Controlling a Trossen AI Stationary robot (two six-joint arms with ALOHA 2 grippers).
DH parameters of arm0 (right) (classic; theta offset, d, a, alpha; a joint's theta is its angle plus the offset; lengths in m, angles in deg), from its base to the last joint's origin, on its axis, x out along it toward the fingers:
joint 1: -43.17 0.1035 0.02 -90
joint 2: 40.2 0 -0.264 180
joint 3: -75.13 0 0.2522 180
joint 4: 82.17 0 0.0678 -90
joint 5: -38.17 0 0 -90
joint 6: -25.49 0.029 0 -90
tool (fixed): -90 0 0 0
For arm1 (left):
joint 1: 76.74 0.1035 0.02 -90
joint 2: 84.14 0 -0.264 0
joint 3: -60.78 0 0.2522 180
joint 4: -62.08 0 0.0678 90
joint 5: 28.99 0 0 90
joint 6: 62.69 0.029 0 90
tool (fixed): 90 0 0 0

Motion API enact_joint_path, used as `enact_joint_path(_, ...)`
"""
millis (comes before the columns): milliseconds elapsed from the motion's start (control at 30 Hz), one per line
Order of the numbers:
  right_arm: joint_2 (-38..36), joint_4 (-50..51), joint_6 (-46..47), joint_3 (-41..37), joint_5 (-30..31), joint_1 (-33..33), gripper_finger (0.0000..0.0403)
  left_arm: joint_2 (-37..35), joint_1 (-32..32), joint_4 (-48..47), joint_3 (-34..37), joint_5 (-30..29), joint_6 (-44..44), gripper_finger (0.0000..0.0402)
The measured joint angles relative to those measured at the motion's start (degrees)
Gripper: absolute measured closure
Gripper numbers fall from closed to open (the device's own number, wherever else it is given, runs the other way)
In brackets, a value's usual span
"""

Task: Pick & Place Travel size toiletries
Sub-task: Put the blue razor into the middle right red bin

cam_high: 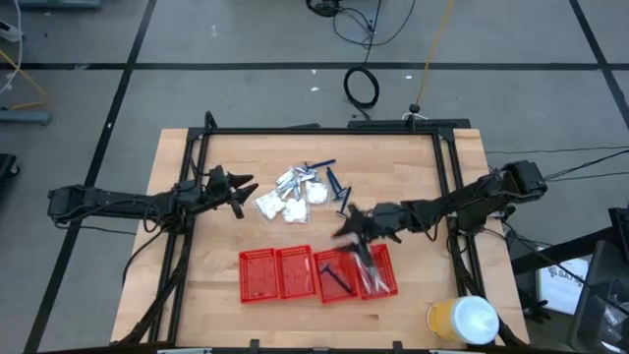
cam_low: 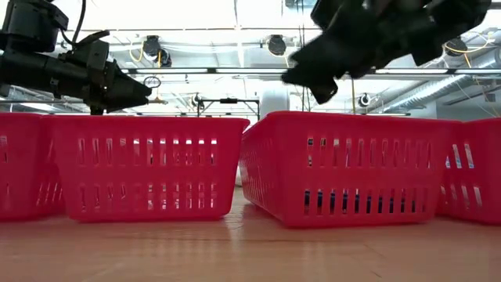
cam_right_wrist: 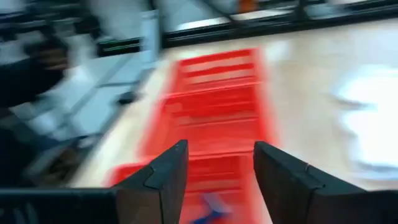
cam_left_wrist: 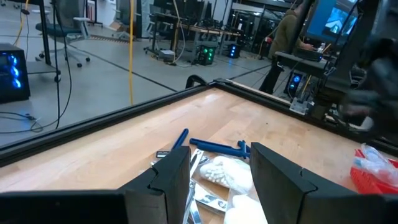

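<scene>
Right gripper: right gripper [cam_high: 356, 228] hangs over the row of red baskets, above the 2 rightmost ones; fingers [cam_right_wrist: 166, 180] spread, nothing between them.
Left gripper: left gripper [cam_high: 244, 189] waits at the table's left side, just beside the pile; fingers [cam_left_wrist: 174, 177] spread and empty.
Baskets: 4 red mesh baskets [cam_high: 276, 274] side by side near the table's front edge.
Basket contents: 1 dark blue stick [cam_high: 332, 277] lies in the 3rd basket from the left; clear-wrapped items [cam_high: 376, 278] in the 4th, count cannot be told; the 2 left baskets show only their mesh floors.
Pile: toiletries [cam_high: 295, 193] heaped at the table's middle, well apart from the baskets.
Pile count: about 3 white soft packets [cam_high: 292, 209], several silvery foil sachets [cam_high: 294, 178], at least 2 dark blue thin-handled sticks [cam_high: 337, 187].
Nearby: a yellow container with a white lid [cam_high: 463, 321] at the front right corner.
Obstruction: the right arm blurs over the 4th basket's back rim.
</scene>
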Motion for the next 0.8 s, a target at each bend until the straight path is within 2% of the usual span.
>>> enact_joint_path(133, -3.1, 9.6, -0.2, 1.5, 8.9, -5.1, 0.0244, 0.0, 0.0, -1.2, 0.0, 0.0, 0.0, 0.0236)
enact_joint_path(267, -4.1, 25.6, -2.6, 7.6, 13.4, -10.3, 0.0247, 0.0, 0.0, -2.9, 0.0, 0.0, 0.0, 0.0236)
enact_joint_path(333, -3.5, 32.5, -3.7, 11.0, 13.3, -13.1, 0.0247, 0.0, 0.0, -3.1, 0.0, 0.0, 0.0, 0.0236)
enact_joint_path(433, -0.6, 36.7, -6.1, 16.0, 13.0, -17.5, 0.0248, 0.0, 0.0, -3.5, 0.0, 0.0, 0.0, 0.0236)
enact_joint_path(600, 4.4, 38.7, -20.4, 22.7, 12.4, -25.5, 0.0248, 0.0, 0.0, -4.1, 0.0, 0.0, -0.1, 0.0236)
enact_joint_path(800, 14.2, 38.6, -21.7, 30.3, 1.3, -35.1, 0.0248, 0.0, 0.0, -4.7, 0.0, 0.0, 0.0, 0.0236)
